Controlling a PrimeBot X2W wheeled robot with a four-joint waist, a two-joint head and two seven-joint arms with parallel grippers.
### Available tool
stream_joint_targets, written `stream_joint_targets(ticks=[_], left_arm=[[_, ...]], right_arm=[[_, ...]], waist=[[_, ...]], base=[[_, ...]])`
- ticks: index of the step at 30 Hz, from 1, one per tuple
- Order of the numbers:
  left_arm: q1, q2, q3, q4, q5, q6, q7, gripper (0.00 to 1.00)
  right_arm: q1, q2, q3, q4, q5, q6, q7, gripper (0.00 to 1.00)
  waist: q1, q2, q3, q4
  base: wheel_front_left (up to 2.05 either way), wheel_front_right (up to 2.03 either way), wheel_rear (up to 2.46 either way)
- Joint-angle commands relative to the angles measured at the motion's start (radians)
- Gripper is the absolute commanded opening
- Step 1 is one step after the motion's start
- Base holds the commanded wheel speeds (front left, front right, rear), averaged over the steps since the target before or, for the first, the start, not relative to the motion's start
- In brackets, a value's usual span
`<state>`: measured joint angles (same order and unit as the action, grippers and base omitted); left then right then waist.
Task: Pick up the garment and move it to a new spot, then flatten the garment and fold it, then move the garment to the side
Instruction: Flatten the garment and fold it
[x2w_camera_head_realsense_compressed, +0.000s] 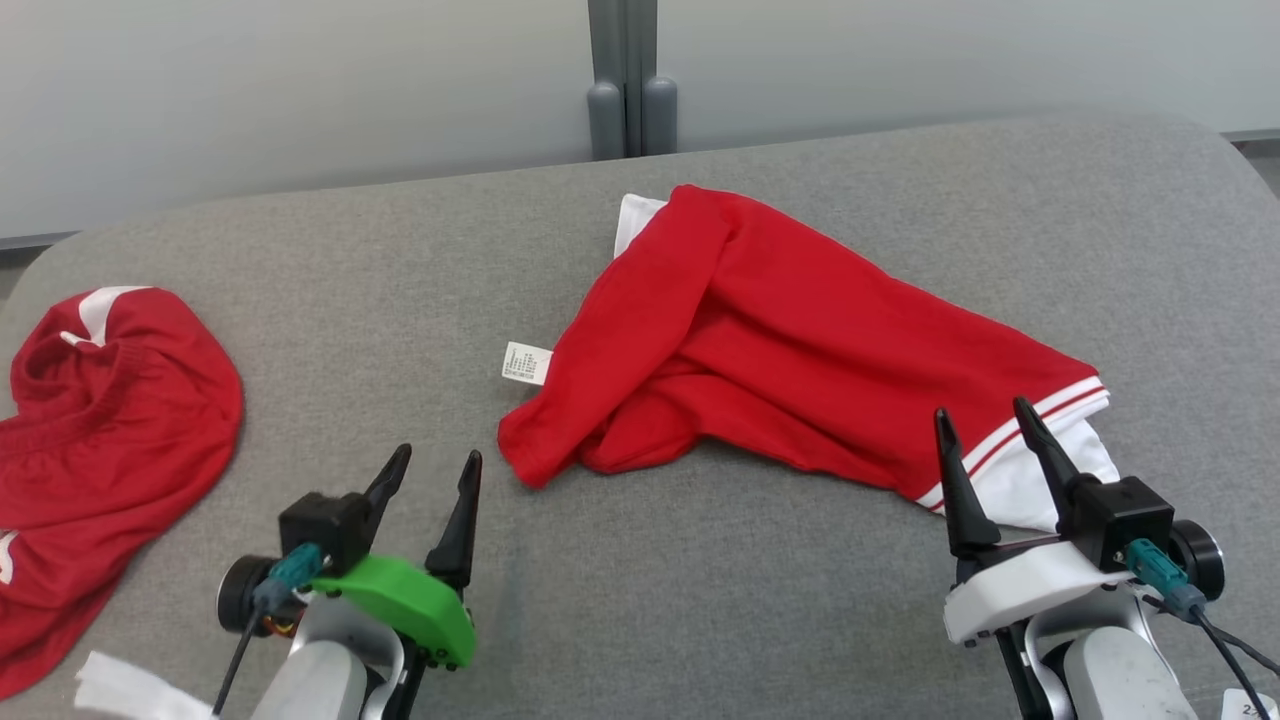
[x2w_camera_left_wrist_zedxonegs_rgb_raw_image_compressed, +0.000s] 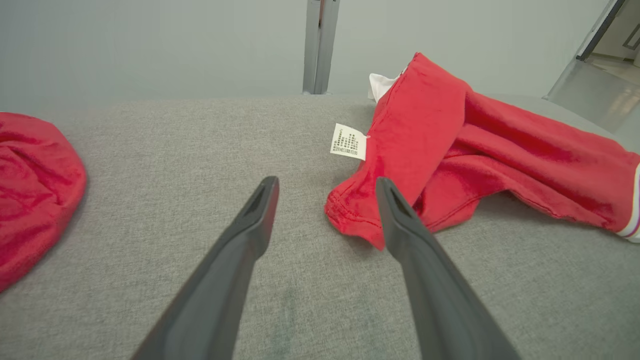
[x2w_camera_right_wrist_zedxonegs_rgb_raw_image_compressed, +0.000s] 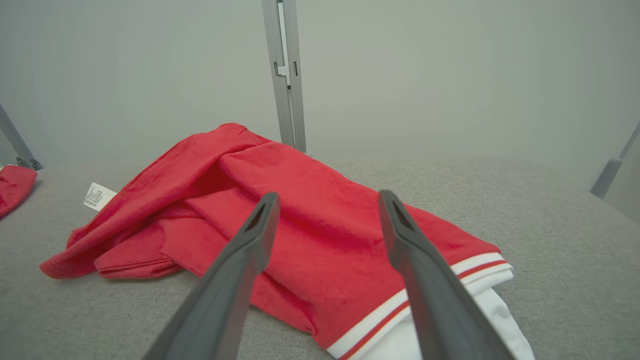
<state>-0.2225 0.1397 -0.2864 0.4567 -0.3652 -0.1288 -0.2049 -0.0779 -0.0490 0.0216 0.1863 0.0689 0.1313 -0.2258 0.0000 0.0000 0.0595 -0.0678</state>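
Note:
A red garment (x2w_camera_head_realsense_compressed: 780, 340) with a white striped hem and a white care label (x2w_camera_head_realsense_compressed: 526, 363) lies crumpled in the middle of the grey padded surface (x2w_camera_head_realsense_compressed: 420, 270). My left gripper (x2w_camera_head_realsense_compressed: 438, 462) hovers open just left of its near red corner, empty. The same garment (x2w_camera_left_wrist_zedxonegs_rgb_raw_image_compressed: 460, 150) reaches past the right finger in the left wrist view, where that gripper (x2w_camera_left_wrist_zedxonegs_rgb_raw_image_compressed: 325, 186) holds nothing. My right gripper (x2w_camera_head_realsense_compressed: 985, 416) stands open over the white hem at the garment's right end. In the right wrist view the garment (x2w_camera_right_wrist_zedxonegs_rgb_raw_image_compressed: 310, 200) spreads under that gripper (x2w_camera_right_wrist_zedxonegs_rgb_raw_image_compressed: 325, 199), not gripped.
A second red garment (x2w_camera_head_realsense_compressed: 100, 420) with white trim is heaped at the left edge of the surface. A white scrap (x2w_camera_head_realsense_compressed: 130, 690) shows at the bottom left. A pale wall with a grey post (x2w_camera_head_realsense_compressed: 625, 80) stands behind the rounded far edge.

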Motion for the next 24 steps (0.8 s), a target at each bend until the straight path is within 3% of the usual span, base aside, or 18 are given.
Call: stream_joint_targets(ticks=[1,4,13,22,23,24], left_arm=[[-0.045,0.013,-0.031,0.027,-0.007,-0.002,0.014,1.00],[-0.113,0.022,-0.094,0.098,-0.038,-0.002,0.049,1.00],[-0.298,0.029,-0.162,0.332,-0.062,0.000,0.154,1.00],[-0.360,0.018,-0.216,0.427,-0.112,-0.001,0.218,1.00],[-0.363,0.024,-0.228,0.430,-0.118,-0.001,0.222,0.84],[-0.367,0.028,-0.236,0.433,-0.124,-0.001,0.220,0.25]], right_arm=[[-0.018,-0.003,0.007,0.001,0.009,-0.001,-0.001,1.00],[-0.033,-0.003,0.020,0.007,0.016,-0.001,-0.005,1.00],[-0.077,-0.002,0.060,0.031,0.038,-0.001,-0.022,1.00],[-0.081,-0.002,0.064,0.047,0.051,-0.001,-0.032,1.00],[-0.084,-0.002,0.063,0.048,0.051,-0.001,-0.032,1.00],[-0.086,-0.002,0.064,0.049,0.052,-0.001,-0.033,1.00]], waist=[[0.0000,0.0000,0.028,-0.021],[0.0000,0.0000,0.059,-0.039],[0.0000,0.0000,0.123,-0.099],[0.0000,0.0000,0.141,-0.117],[0.0000,0.0000,0.143,-0.118],[0.0000,0.0000,0.144,-0.118]], base=[[0.00,0.00,0.00],[0.00,0.00,0.00],[0.00,0.00,0.00],[0.00,0.00,0.00],[0.00,0.00,0.00],[0.00,0.00,0.00]])
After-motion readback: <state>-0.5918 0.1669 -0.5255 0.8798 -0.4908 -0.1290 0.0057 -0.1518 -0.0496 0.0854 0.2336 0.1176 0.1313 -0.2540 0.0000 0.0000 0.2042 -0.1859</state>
